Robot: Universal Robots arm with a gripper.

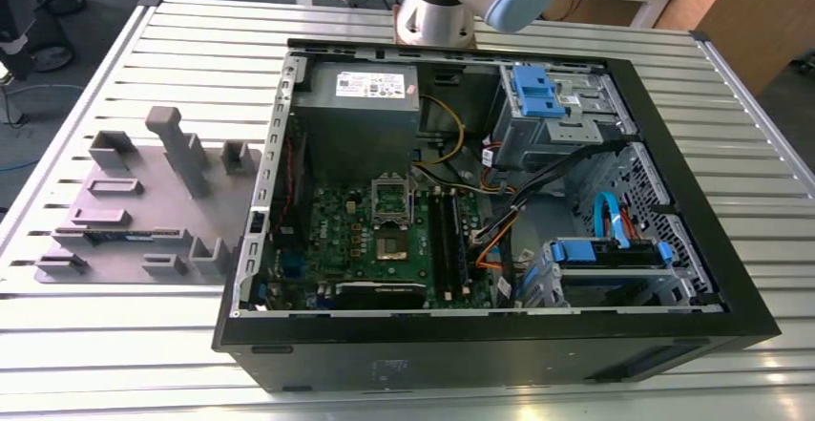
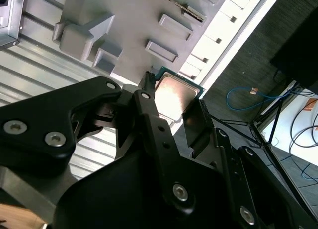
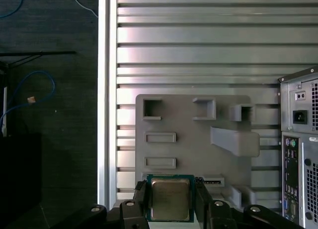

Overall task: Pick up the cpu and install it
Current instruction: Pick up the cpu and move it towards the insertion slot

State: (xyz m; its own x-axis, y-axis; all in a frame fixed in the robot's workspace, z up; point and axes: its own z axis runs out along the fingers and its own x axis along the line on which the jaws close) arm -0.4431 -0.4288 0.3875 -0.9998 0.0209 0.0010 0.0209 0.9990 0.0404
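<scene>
You have the cpu [image 3: 170,199] in the gripper [image 3: 170,203]: the fingers [image 3: 140,196] are clamped on two opposite edges of the chip, with its dull silver top facing the first wrist view. In the second wrist view the cpu [image 2: 175,97] sits between the two black fingers [image 2: 149,107] with its green rim showing past them. It appears to hang clear above the grey tray [image 3: 189,139], near one edge of it, over the slatted surface [image 3: 198,35].

The hold looks square and centred, which I judge is what this step needs: a thin chip held only by its edges can twist if the grip is uneven. Carry it flat and go slowly, and don't squeeze harder than it takes to stop a slip.

In the exterior view the tray [image 1: 140,211] lies on the exterior view's left of the open computer case [image 1: 510,335]. The motherboard [image 1: 344,240] lies on the case floor, well apart from the tray, with the case wall between them. Mind that wall and the loose cables [image 1: 510,221] on the exterior view's right of the board.
</scene>
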